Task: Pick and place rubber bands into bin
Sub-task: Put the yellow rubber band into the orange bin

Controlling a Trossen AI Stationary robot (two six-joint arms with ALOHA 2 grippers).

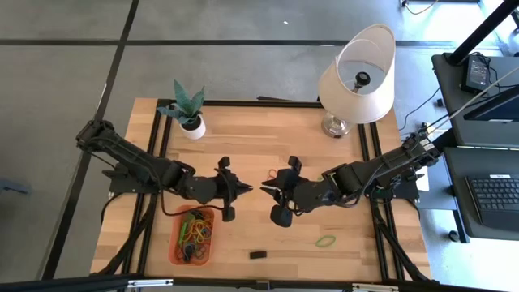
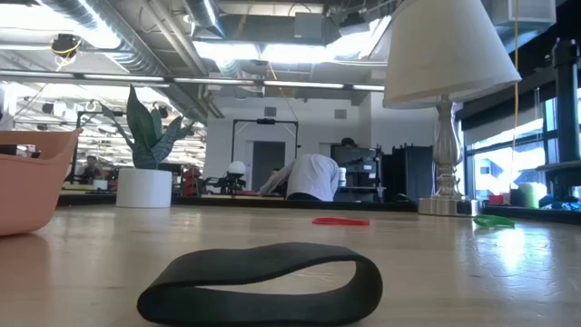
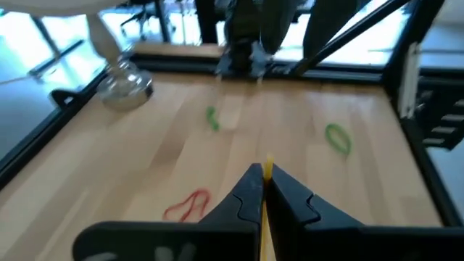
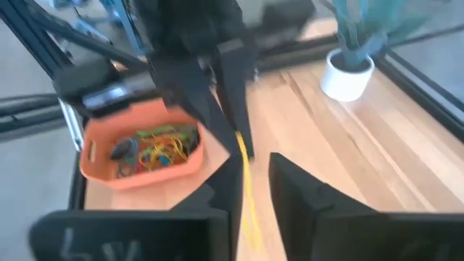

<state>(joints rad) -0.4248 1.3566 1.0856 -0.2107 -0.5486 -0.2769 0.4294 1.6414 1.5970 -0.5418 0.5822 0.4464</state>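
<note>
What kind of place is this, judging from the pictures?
Probably a robotics lab in an open office or workshop: exposed ceiling ducts, a wooden table with two robot arms, and a laptop on a side desk.

Table [image 1: 268, 138]: pale wood planks, smooth, light satin sheen; dark metal rails along the edges. Bin [image 1: 178, 247]: orange plastic, smooth, slightly glossy. Rubber bands [image 1: 196, 231] in it: thin rubbery loops, matt; green band [image 1: 326, 241] on the bare wood looks the same. Black band [image 2: 263, 283] (low view, closest): matt rubber, smooth. Lamp [image 1: 357, 77]: cloth-like matt shade, shiny metal base. Plant pot [image 1: 193, 127]: white, smooth. Left gripper fingers [image 3: 246, 199]: matt black plastic.
</note>
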